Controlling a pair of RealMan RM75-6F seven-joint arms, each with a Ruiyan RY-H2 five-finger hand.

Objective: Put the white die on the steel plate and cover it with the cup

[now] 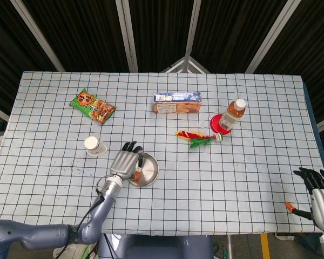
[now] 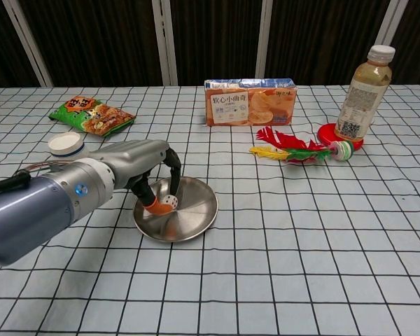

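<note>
The left hand (image 2: 148,170) reaches over the near-left part of the steel plate (image 2: 196,213), pinching the white die (image 2: 169,204) between a dark finger above and the orange thumb tip below. The die sits low over the plate's floor; contact cannot be told. The cup (image 2: 65,145) lies behind the forearm, well apart from the fingers (image 2: 173,166).
</note>
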